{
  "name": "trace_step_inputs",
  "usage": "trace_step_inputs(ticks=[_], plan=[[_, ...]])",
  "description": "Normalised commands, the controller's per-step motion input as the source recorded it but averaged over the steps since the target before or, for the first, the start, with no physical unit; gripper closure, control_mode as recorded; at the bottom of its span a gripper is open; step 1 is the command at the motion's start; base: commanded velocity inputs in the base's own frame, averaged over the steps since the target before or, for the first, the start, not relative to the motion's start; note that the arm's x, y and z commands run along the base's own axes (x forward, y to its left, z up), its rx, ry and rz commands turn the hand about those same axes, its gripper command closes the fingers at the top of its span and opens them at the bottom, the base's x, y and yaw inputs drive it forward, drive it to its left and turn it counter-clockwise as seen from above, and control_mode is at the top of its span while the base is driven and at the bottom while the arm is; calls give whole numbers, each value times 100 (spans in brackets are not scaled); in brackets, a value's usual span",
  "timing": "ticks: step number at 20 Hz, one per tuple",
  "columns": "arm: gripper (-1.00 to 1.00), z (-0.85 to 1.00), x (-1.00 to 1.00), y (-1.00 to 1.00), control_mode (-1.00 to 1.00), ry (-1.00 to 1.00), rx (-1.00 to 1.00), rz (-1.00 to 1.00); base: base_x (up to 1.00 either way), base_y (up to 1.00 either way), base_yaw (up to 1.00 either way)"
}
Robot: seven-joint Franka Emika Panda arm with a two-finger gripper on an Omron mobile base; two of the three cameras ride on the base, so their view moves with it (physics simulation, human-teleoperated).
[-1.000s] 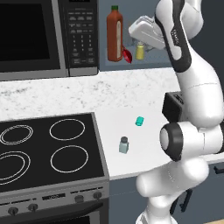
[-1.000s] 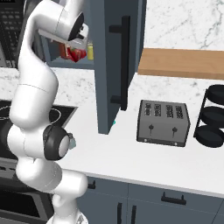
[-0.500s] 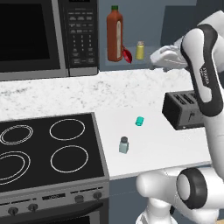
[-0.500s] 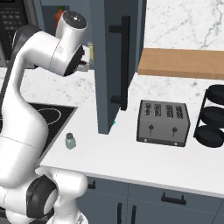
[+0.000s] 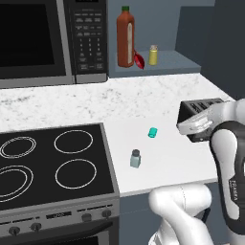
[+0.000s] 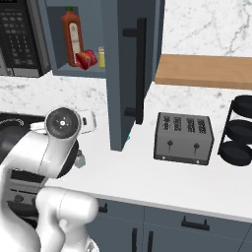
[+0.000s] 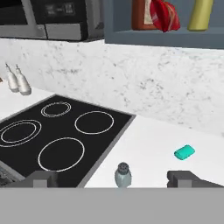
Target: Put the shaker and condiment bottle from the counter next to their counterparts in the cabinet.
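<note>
Condiment bottle (image 5: pixel 139 60) already lies tilted on the cabinet (image 5: pixel 177 61) ledge, leaning against the tall orange-red sauce bottle (image 5: pixel 125 37), yellow shaker (image 5: pixel 153 55) just to its right — so the shaker (image 5: pixel 135 158) looks like the piece left to fetch. It stands upright on the counter (image 5: pixel 167 158), long axis vertical, dark cap up, close beside the right edge of the stovetop (image 5: pixel 52 162), with the tiny teal cylinder (image 5: pixel 152 132) lying farther back and to its right. Gripper (image 7: pixel 113 178) empty, fingers spread wide — the two dark tips sit well apart at the bottom of the hand view, and the shaker shows between them, ahead and below. In the left base view the hand hangs over the right part of the counter in front of the toaster (image 6: pixel 183 138), so the shaker lies left of it and lower. Judgement: the coming move is a reach leftward and down, jaws straddling the upright body below the cap.
</note>
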Motion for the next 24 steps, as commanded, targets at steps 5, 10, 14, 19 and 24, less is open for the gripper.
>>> trace_step_inputs(ticks=[5, 10, 14, 19, 24], plan=[[-100, -100, -67, 71, -100, -19, -22, -42, 0, 0, 0], [-100, -100, -52, 57, -100, -38, -12, -59, 0, 0, 0], [-100, -100, -20, 71, -100, -41, 1, -72, 0, 0, 0], [-100, -100, -4, 75, -100, -38, 14, -68, 0, 0, 0], [-100, -100, 58, 88, -100, -9, 5, -22, 0, 0, 0]])
